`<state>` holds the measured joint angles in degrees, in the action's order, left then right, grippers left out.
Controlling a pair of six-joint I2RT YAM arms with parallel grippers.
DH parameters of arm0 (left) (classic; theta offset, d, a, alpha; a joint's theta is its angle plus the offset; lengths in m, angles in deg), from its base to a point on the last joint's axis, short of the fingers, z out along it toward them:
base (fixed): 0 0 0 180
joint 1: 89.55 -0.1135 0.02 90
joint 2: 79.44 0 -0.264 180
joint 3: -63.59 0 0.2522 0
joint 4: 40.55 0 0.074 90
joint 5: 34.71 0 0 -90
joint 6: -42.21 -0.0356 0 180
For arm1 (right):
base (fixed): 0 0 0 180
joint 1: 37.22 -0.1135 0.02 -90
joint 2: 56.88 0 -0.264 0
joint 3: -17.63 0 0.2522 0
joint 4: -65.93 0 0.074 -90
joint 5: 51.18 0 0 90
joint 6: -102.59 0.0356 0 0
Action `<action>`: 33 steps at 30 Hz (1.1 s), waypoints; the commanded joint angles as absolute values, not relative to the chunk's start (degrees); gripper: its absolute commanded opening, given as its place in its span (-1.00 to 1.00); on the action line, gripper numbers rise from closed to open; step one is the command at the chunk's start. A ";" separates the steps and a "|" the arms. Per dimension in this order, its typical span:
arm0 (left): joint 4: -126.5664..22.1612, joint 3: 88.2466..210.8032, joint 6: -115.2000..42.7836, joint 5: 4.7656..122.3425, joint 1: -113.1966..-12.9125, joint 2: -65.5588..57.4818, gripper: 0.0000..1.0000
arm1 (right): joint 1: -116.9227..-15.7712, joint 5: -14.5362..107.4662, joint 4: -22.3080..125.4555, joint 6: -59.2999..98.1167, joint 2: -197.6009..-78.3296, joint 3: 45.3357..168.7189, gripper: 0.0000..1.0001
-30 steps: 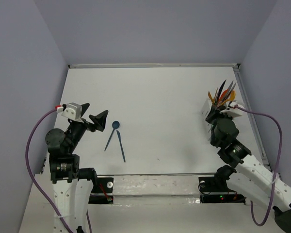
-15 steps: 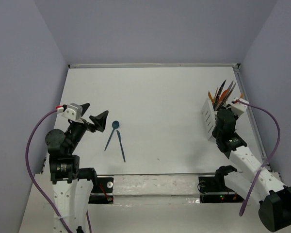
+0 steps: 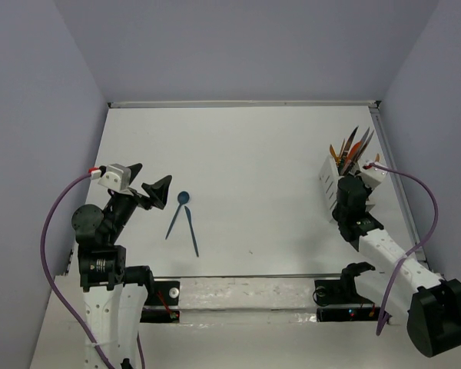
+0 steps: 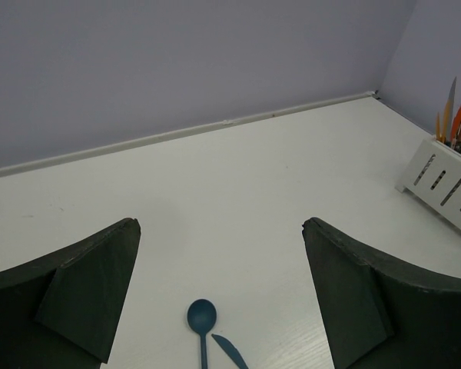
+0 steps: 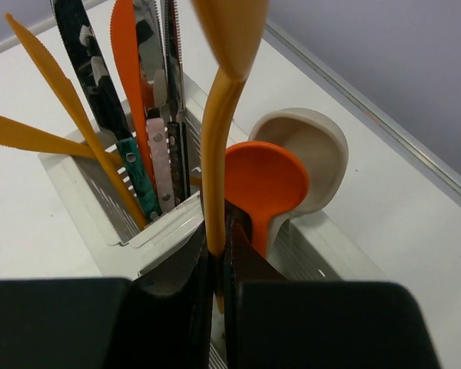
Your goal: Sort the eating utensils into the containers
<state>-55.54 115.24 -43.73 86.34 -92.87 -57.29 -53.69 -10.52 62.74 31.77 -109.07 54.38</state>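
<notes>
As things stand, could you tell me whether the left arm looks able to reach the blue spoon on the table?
Probably yes. The left gripper hangs open with the blue spoon lying just ahead of its fingers on bare table; only the blue knife beside it lies close.

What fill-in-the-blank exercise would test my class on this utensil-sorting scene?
The spoon and knife lying on the table are both coloured ____. The left end effector has its jaws ____. The right end effector is shut on ____ yellow-orange utensil. The knives in the caddy stand with blades pointing ____.
Missing words: blue; open; one; up.
</notes>
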 commanded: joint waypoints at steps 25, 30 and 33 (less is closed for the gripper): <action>-53.95 114.62 -44.45 87.02 -92.63 -57.74 0.98 | -53.22 -15.32 64.83 37.12 -106.73 51.61 -0.30; -54.04 114.62 -44.54 87.20 -92.63 -58.00 0.98 | -53.22 -14.62 62.89 36.06 -104.35 53.10 -0.13; -54.04 114.80 -44.54 87.37 -92.54 -58.00 0.98 | -53.22 -12.16 57.90 35.80 -103.21 56.07 0.07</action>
<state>-55.87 115.22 -43.97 86.34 -92.87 -57.29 -53.69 -12.94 62.37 36.19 -104.89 52.06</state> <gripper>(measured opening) 0.989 0.483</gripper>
